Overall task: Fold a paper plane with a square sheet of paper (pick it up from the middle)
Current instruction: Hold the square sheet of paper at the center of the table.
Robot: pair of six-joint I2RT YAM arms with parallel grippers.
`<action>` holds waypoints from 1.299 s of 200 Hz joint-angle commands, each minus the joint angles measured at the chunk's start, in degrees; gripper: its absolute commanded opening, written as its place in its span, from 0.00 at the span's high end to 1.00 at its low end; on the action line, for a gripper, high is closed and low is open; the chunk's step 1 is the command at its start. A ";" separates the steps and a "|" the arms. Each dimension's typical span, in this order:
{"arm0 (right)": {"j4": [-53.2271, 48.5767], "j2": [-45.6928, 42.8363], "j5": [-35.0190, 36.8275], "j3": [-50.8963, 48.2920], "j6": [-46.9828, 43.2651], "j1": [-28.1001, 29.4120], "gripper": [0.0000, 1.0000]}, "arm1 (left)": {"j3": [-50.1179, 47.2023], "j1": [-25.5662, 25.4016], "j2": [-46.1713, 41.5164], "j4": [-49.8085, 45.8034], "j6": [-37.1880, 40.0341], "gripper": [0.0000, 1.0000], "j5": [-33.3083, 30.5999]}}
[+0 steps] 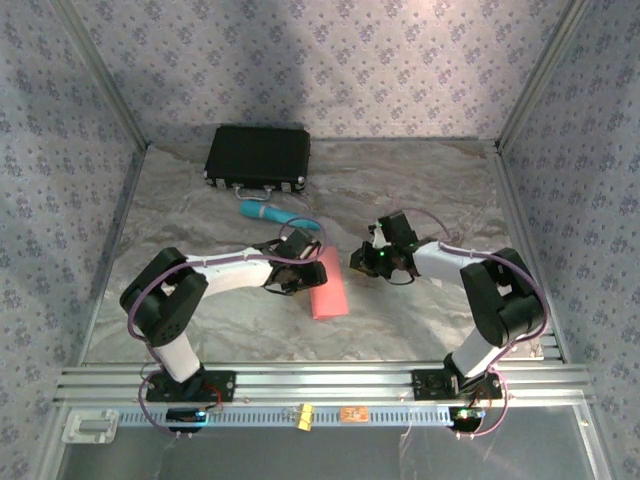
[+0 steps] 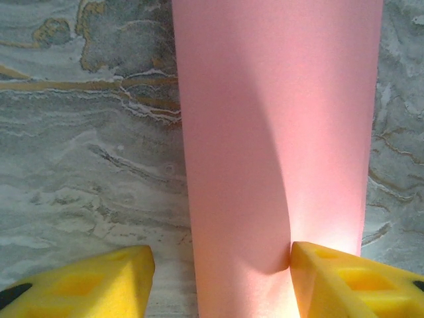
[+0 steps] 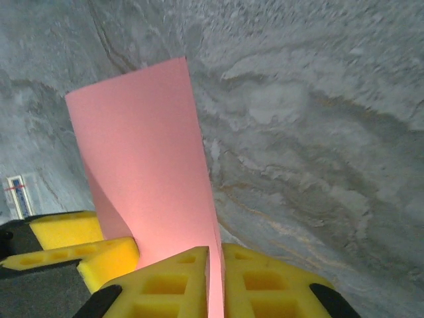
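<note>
Paper, from above: the salmon-pink sheet of thin paper (image 1: pixel 330 290), folded to a long strip, lies on the grey marbled table (image 1: pixel 420 190) between your arms, long axis running near to far
Left wrist: your left gripper (image 2: pixel 222 285) stands half open astride one long edge of the strip, one yellow finger (image 2: pixel 351 278) touching it, nothing clamped; the strip runs straight ahead
Right wrist: your right gripper (image 3: pixel 215 281) is nearly closed beside an edge of the sheet
Coming move: likely the right arm leads the fold while the left pins
</note>
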 commanded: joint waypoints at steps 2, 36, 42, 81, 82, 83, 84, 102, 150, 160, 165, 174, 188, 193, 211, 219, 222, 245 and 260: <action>2.45 0.72 -2.55 -0.04 0.86 1.25 0.89 | 0.19 0.07 2.69 -2.38 -0.70 0.42 -0.88; 1.73 3.33 -2.83 1.81 0.38 3.49 0.89 | 0.11 0.09 2.72 -2.57 -1.02 0.42 -1.05; 1.51 3.54 -2.58 2.07 0.40 3.59 0.89 | 0.00 0.12 2.75 -2.55 -1.01 0.42 -1.05; -2.94 1.77 2.81 1.67 0.27 2.44 0.89 | 0.03 0.05 3.31 -2.09 -0.57 0.42 -0.20; -3.07 1.66 2.98 1.62 0.31 2.36 0.89 | 0.06 0.05 3.31 -2.10 -0.50 0.42 -0.19; -3.18 1.52 3.25 1.55 0.37 2.32 0.89 | 0.08 0.09 3.36 -2.11 -0.47 0.42 -0.14; -3.28 1.41 3.42 1.47 0.40 2.25 0.89 | 0.05 0.07 3.38 -2.11 -0.45 0.42 -0.11; -3.59 -0.33 5.09 -0.21 1.22 0.70 0.89 | 0.38 0.09 3.92 -1.93 0.34 0.42 0.62; -2.23 -3.01 4.48 -2.56 2.04 -0.89 0.88 | 2.10 0.09 6.19 -3.69 1.41 0.42 0.75; -2.26 -3.01 4.41 -2.50 1.99 -0.80 0.88 | 2.16 0.05 6.59 -3.68 1.50 0.42 0.79; -2.39 -2.97 4.39 -2.48 1.92 -0.84 0.88 | 2.21 0.04 6.73 -3.77 1.65 0.42 0.80; -2.36 -2.75 4.35 -2.28 1.74 -0.80 0.88 | 2.33 0.00 7.08 -3.94 1.72 0.42 0.80; -2.20 -2.57 3.97 -2.26 1.58 -0.87 0.88 | 2.51 0.01 7.52 -4.20 1.81 0.42 0.71; -2.00 -2.57 3.87 -2.32 1.59 -0.85 0.88 | 2.71 -0.03 7.67 -4.28 1.92 0.42 0.71; -1.90 -2.78 3.97 -2.48 1.57 -0.77 0.88 | 3.36 -0.04 8.19 -4.98 2.48 0.42 0.44; -2.06 -2.94 4.04 -2.49 1.56 -0.76 0.88 | 3.52 -0.04 8.50 -5.25 2.72 0.42 0.37; -2.11 -2.93 4.08 -2.48 1.57 -0.84 0.88 | 3.72 -0.12 8.57 -5.41 2.81 0.42 0.23; -2.25 -2.95 3.95 -2.43 1.34 -0.80 0.88 | 4.49 -0.18 9.21 -6.68 3.08 0.42 -0.39; -2.30 -2.90 3.74 -2.39 1.28 -0.74 0.88 | 4.24 -0.19 9.21 -6.27 2.98 0.42 -0.29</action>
